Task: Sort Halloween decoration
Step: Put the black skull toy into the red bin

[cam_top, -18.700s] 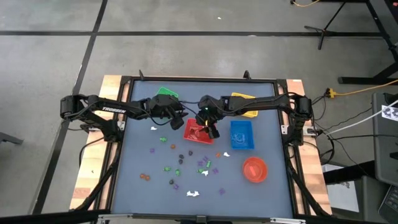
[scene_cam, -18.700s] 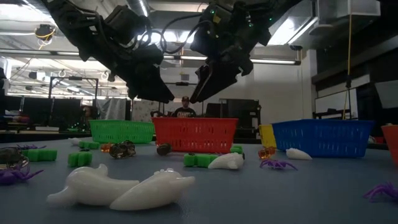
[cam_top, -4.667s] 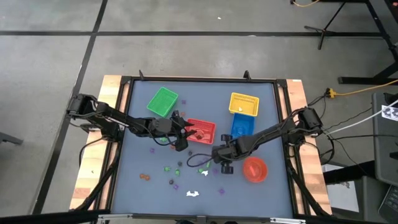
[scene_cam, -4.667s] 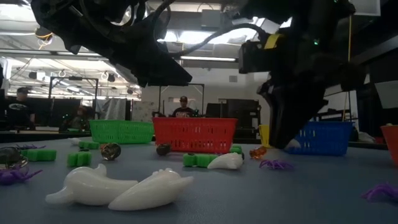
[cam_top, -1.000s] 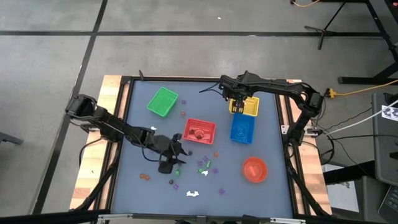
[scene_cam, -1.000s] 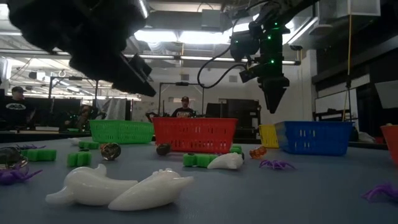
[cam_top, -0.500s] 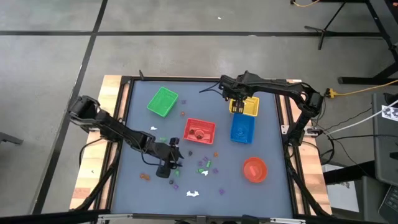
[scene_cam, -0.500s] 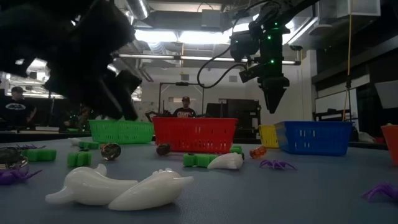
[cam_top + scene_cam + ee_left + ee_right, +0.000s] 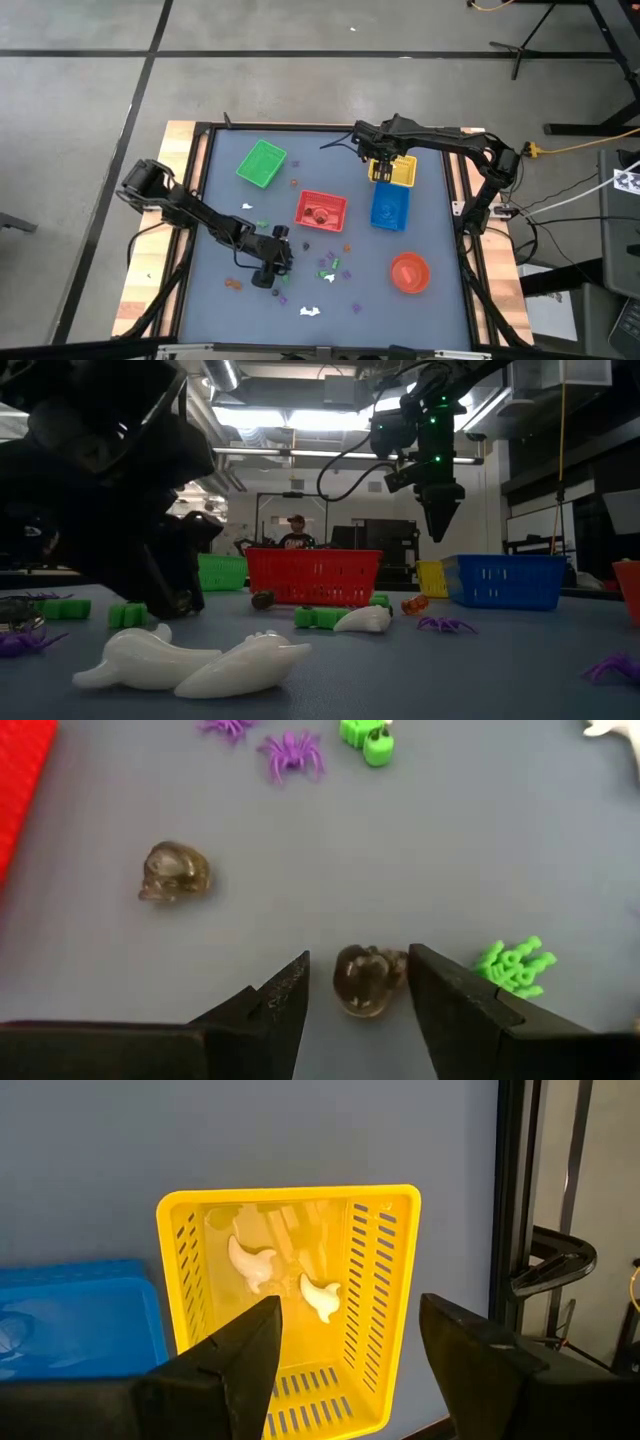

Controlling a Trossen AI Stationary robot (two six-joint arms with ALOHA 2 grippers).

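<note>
My left gripper [image 9: 360,958] is open and low over the table at the left of the scatter of Halloween decoration [image 9: 272,262]. Its fingers stand on either side of a small dark skull [image 9: 365,980] that lies on the table. A second dark skull [image 9: 173,872], purple spiders [image 9: 292,752] and a green skeleton hand [image 9: 515,965] lie around it. My right gripper [image 9: 383,168] hangs open above the yellow basket [image 9: 290,1305], which holds two white ghosts [image 9: 252,1263].
A green basket [image 9: 262,163] stands at the far left, a red basket [image 9: 321,211] mid-table, a blue basket [image 9: 389,208] beside the yellow one, and a round red bowl [image 9: 409,272] at the near right. White trinkets [image 9: 190,660] lie near the front edge. A person [image 9: 296,532] stands beyond the table.
My left gripper has sunk toward the table and moved a long way toward the near edge, tipping further downward, and has come down around the dark skull. Its fingers have stayed open.
</note>
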